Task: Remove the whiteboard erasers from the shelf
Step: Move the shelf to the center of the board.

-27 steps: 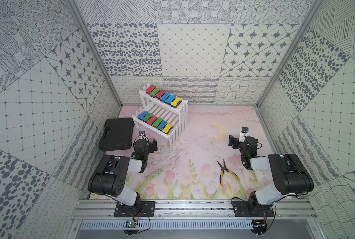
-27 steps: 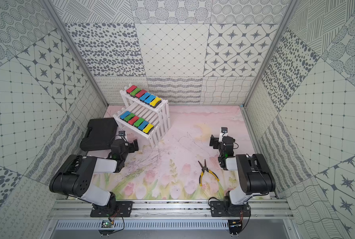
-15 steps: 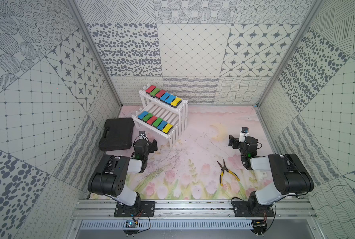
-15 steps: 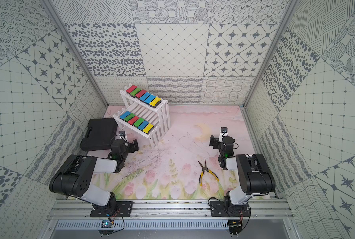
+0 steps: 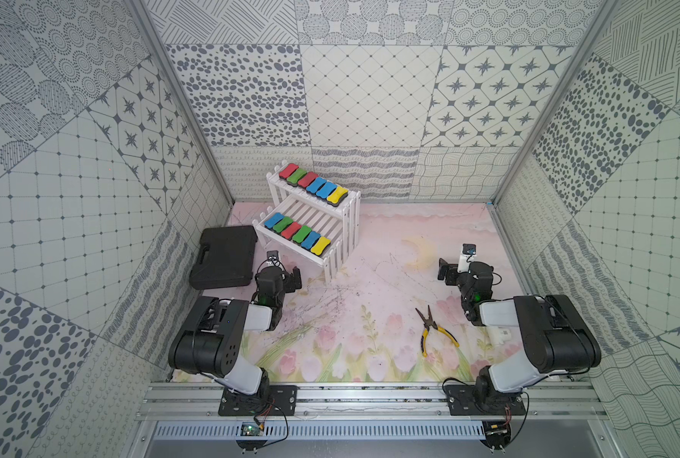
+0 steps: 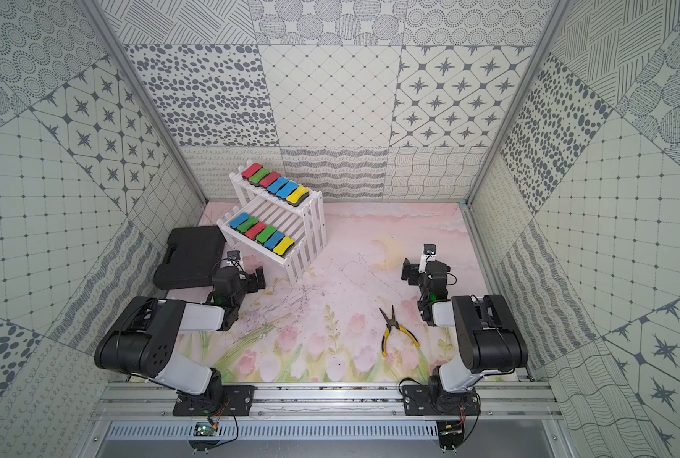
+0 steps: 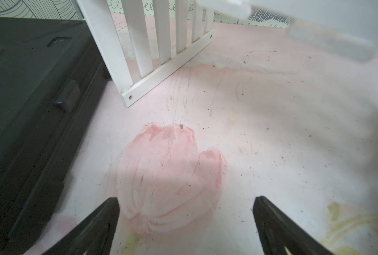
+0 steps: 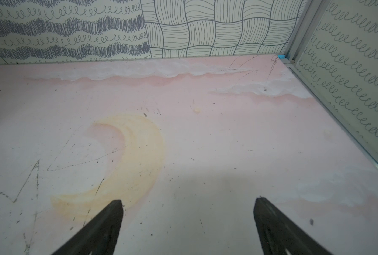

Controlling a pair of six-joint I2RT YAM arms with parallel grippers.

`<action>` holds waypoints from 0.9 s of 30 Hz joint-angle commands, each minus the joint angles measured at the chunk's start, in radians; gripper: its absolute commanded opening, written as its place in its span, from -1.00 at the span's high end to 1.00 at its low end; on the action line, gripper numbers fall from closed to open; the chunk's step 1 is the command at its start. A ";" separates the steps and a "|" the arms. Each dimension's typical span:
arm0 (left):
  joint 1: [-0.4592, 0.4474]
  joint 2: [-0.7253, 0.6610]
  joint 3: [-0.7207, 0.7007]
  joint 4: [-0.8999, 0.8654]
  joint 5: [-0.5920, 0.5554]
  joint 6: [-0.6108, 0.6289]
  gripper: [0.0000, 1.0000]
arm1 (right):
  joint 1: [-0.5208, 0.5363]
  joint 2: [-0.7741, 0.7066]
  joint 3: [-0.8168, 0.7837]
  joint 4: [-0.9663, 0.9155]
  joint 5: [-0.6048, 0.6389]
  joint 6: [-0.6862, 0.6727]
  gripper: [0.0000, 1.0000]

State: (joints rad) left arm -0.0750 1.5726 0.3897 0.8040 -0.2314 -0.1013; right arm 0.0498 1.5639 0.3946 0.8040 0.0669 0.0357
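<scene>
Left jaws and right jaws both released, empty, low over counter [image 5: 370, 277]. Twelve whiteboard erasers [image 5: 301, 234] on shelf [image 5: 352, 230], six per tier, just ahead of left jaws, well apart from right jaws. Black case [image 5: 223, 255] beside left jaws.

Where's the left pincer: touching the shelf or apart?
Apart. Left wrist view shows bare mat between the left pincer and the shelf.

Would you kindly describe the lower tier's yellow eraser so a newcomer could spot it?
Find the white stepped shelf beside the black case. Its lower tier holds a row of six erasers. The yellow eraser ends that row nearest the robot, the only yellow one there.
</scene>
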 commanded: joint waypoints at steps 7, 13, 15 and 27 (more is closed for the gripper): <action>0.004 -0.068 0.076 -0.126 -0.011 0.006 -0.99 | 0.004 -0.149 0.076 -0.186 0.018 0.000 -0.94; 0.004 -0.121 0.261 -0.472 -0.078 -0.034 -0.99 | 0.014 -0.296 0.140 -0.427 0.036 0.110 -0.94; 0.003 -0.176 0.262 -0.485 -0.114 -0.058 -0.99 | 0.048 -0.352 0.140 -0.477 0.093 0.102 -0.94; 0.021 -0.323 0.478 -0.982 -0.164 -0.701 -0.99 | 0.119 -0.446 0.061 -0.478 0.200 0.646 -0.95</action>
State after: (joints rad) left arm -0.0708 1.2778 0.7769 0.2077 -0.3317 -0.3706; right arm 0.1867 1.1255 0.4973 0.2810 0.3618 0.4698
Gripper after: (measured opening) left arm 0.994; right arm 0.972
